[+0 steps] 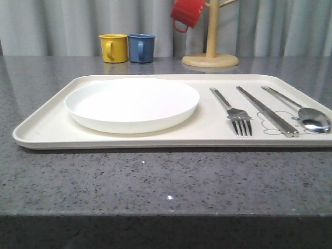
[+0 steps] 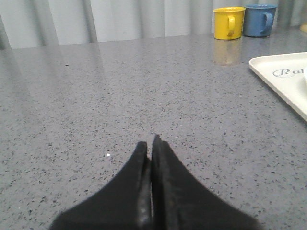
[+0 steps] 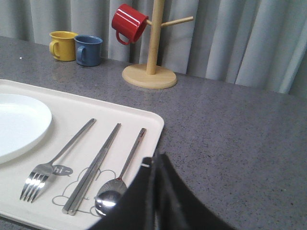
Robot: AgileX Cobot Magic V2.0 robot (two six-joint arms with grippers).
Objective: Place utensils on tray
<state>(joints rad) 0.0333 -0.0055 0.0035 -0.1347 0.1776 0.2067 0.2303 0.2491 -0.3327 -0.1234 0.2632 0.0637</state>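
Front view first: tray (image 1: pixel 46 136) lying flat on grey counter (image 1: pixel 155 181), long edge toward the robot. Plate (image 1: pixel 132 104) on its left half; fork (image 1: pixel 234 110), chopsticks (image 1: pixel 267 111) and spoon (image 1: pixel 303 112) in a row on its right half, handles away from the robot, business ends near. Laid like a place setting, each piece apart from the next, chopsticks side by side as a pair over the rabbit drawing (image 1: pixel 275 122). Judged from that layout: every utensil already on the tray, nothing left on the counter to fetch, task looking finished.

Behind, well clear of the tray: yellow mug (image 1: pixel 113 47) and blue mug (image 1: pixel 141 47) just beside each other, red mug (image 1: pixel 187 13) hung on wooden mug tree (image 1: pixel 210 46).

Left gripper (image 2: pixel 149 143) low over bare counter, off the tray's left edge, fingers pressed together, holding nothing. Right gripper (image 3: pixel 156 160) hovering near the tray's right corner, just beside the spoon bowl, fingers likewise pressed together and empty. Both poses reading as parked rather than reaching.
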